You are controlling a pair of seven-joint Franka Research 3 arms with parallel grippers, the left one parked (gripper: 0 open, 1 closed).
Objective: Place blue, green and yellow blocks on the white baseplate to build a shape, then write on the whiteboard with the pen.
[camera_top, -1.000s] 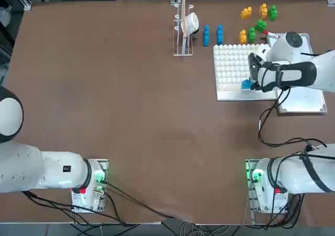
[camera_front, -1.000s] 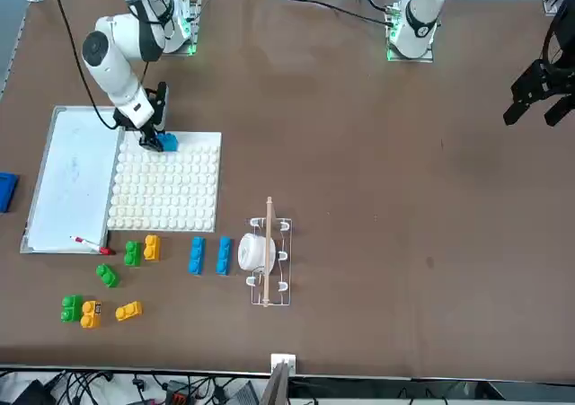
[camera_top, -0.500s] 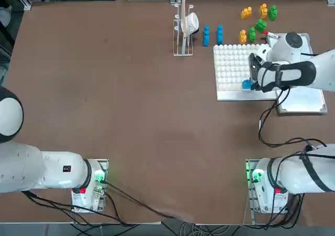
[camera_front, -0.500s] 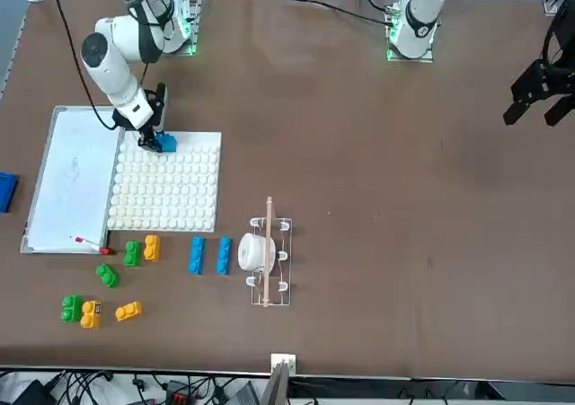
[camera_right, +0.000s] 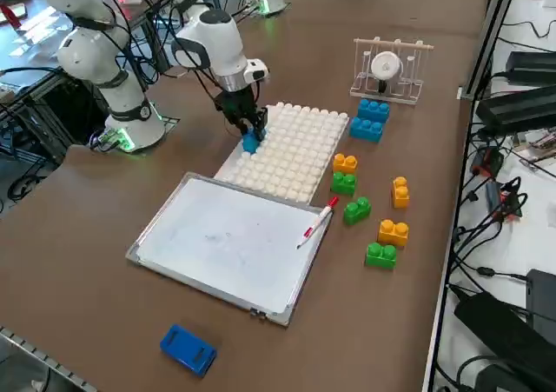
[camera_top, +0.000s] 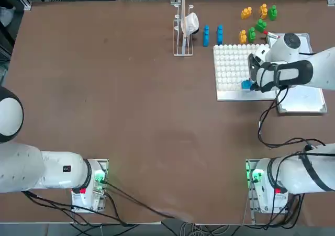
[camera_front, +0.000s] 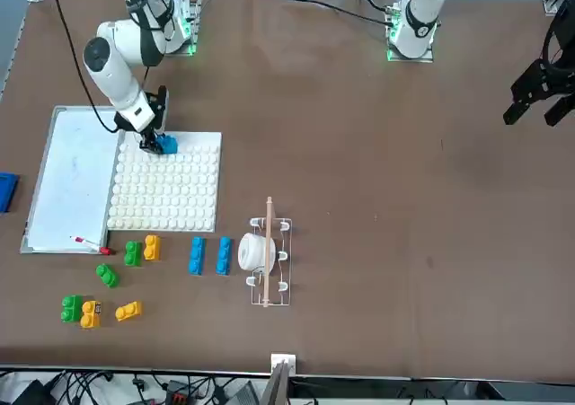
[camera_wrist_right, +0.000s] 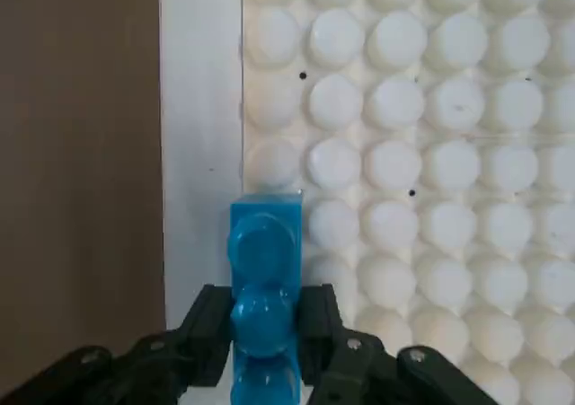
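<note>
My right gripper (camera_wrist_right: 262,320) is shut on a blue block (camera_wrist_right: 262,261), one finger on each long side. The block sits over the outermost stud row of the white baseplate (camera_wrist_right: 431,154), at the middle of the edge nearest the arm's base, beside the whiteboard (camera_top: 303,97). From overhead, the gripper (camera_top: 253,83) and blue block (camera_top: 245,84) are at the baseplate's (camera_top: 230,63) near edge. The pen (camera_right: 318,221) lies on the whiteboard's (camera_right: 226,240) far corner. Two loose blue blocks (camera_top: 206,35) and several green and yellow blocks (camera_top: 252,34) lie beyond the plate.
A clear rack holding a white roll (camera_top: 184,26) stands left of the blue blocks. A chunky blue oblong object (camera_right: 188,349) lies on the table past the whiteboard. A black cable (camera_top: 267,121) trails from the right wrist toward its base.
The right wrist has shifted very slightly over the middle of the plate's edge. The grip on the blue block is unchanged and the block stays at the same spot.
</note>
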